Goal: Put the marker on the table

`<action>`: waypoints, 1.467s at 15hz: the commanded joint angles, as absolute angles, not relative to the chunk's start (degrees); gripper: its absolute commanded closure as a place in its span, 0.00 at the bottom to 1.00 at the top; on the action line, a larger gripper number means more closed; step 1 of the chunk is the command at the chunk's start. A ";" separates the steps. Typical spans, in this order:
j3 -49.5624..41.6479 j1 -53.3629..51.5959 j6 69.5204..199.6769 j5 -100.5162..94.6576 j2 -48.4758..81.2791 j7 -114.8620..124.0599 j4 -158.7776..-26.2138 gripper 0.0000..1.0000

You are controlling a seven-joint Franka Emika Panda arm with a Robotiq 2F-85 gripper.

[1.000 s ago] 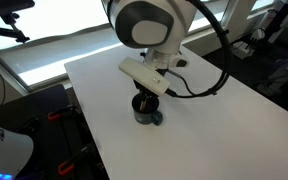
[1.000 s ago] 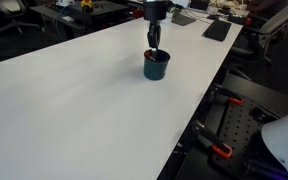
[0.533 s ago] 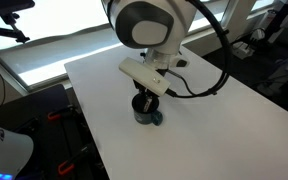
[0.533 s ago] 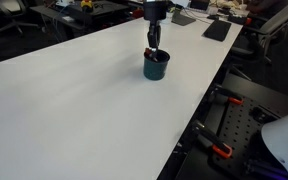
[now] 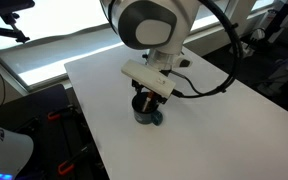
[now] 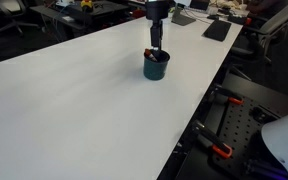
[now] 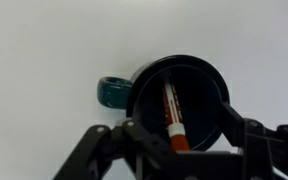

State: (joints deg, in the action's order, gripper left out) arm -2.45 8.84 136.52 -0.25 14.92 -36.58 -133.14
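Observation:
The marker [image 7: 170, 115], white with an orange-red end, stands slanted inside a dark round mug [image 7: 209, 80] with a teal handle [image 7: 112, 92]. The mug rests on the white table [image 7: 44, 45]. My gripper [image 7: 182, 135] hangs right over the mug's mouth, open, one finger on each side of the marker's orange end without touching it. In both exterior views the gripper [image 5: 147, 97] [image 6: 155, 48] points straight down at the mug [image 5: 146, 112] [image 6: 156, 67]. The marker's red tip [image 6: 150, 53] peeks above the rim.
The table [image 5: 234, 120] [image 6: 74, 100] stretches wide around the mug. A black cable [image 5: 199, 90] loops from the wrist back up to the arm. Dark flat items [image 6: 217, 30] lie at the table's far end, and equipment stands beyond the edges.
The jaws have spread apart above the mug. The arm has barely shifted, and the mug stays where it was.

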 commanded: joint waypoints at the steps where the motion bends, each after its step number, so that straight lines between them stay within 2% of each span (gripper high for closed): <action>1: -2.47 8.75 137.12 -2.46 15.41 -36.00 -132.57 0.02; 3: -2.39 8.77 137.10 -2.78 15.70 -35.93 -132.44 0.00; 5: -2.28 8.70 136.91 -2.82 15.81 -35.85 -132.23 0.06; 10: -2.35 7.70 136.23 -4.99 14.60 -34.49 -130.22 0.07; 17: -1.09 6.47 135.11 -7.09 15.17 -35.60 -126.26 0.15; 22: 0.89 6.13 134.41 -5.88 16.66 -36.55 -126.67 0.10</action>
